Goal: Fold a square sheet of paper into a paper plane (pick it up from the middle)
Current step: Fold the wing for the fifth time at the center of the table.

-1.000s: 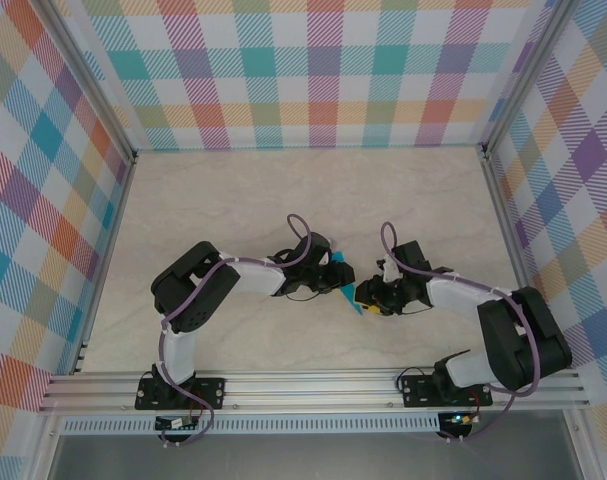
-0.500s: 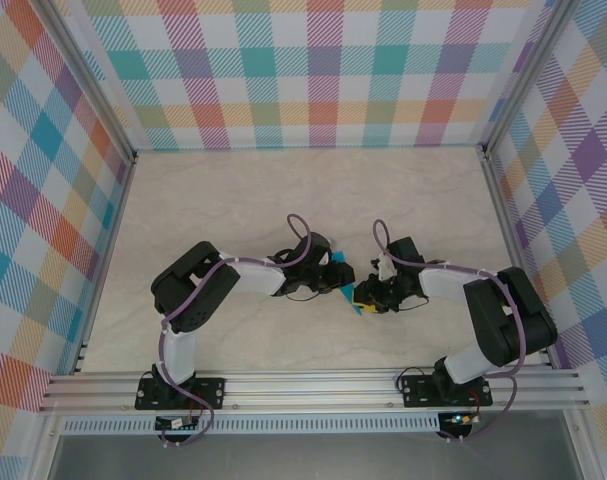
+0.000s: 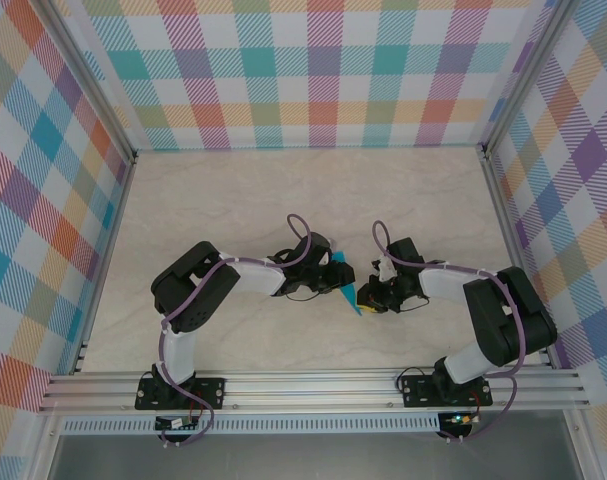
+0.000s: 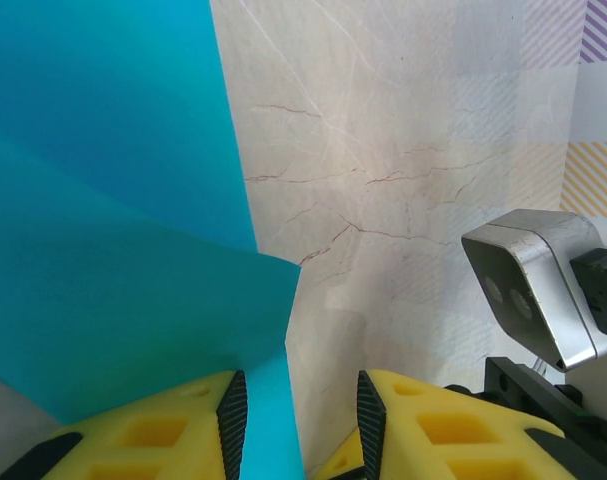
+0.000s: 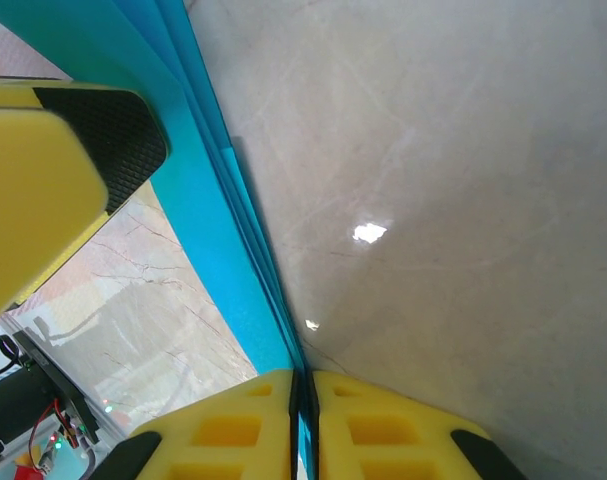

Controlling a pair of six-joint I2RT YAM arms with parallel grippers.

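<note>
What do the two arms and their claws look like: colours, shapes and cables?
Both arms have chunky black joint housings joined by white links. The left arm and the right arm each carry a looping purple cable. The left claw and the right claw have two blocky yellow fingers with black textured pads. A silver camera box sits at the right wrist.

Likely lab test cell: aluminium frame (image 3: 313, 385), plaid walls (image 3: 323, 70).
</note>
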